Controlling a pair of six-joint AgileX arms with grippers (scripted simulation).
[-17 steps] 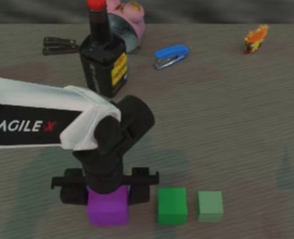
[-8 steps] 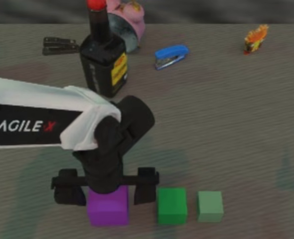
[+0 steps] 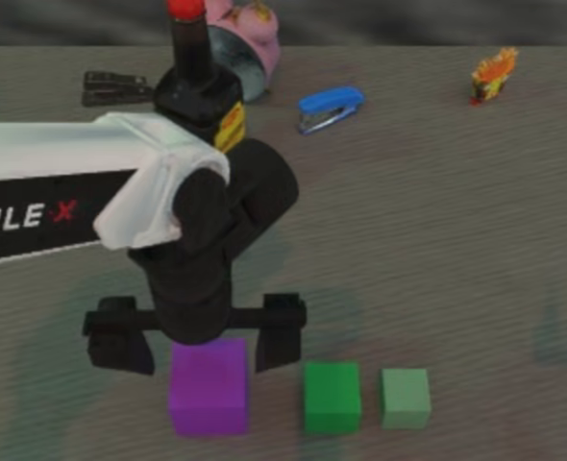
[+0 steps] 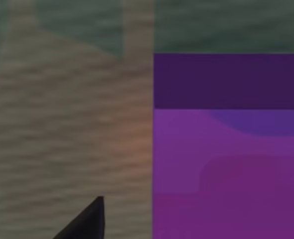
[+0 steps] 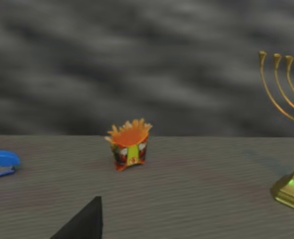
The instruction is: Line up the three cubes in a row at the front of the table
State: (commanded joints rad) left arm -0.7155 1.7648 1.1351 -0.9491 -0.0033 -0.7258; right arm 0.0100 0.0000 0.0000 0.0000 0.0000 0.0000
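Grey-brown woven table (image 3: 456, 240) under my left gripper (image 3: 195, 341), fingers spread wide, purple cube (image 3: 208, 386) just below; bright green cube (image 3: 332, 396) and sage cube (image 3: 405, 398) alongside, dark bottle (image 3: 199, 91) behind.

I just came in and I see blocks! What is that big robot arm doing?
The left gripper hangs open just behind the large purple cube, touching nothing. That cube sits at the front of the grey-brown table, in a row with the smaller bright green cube and the smallest pale sage-green cube. The right arm is out of the top view, so it seems parked.
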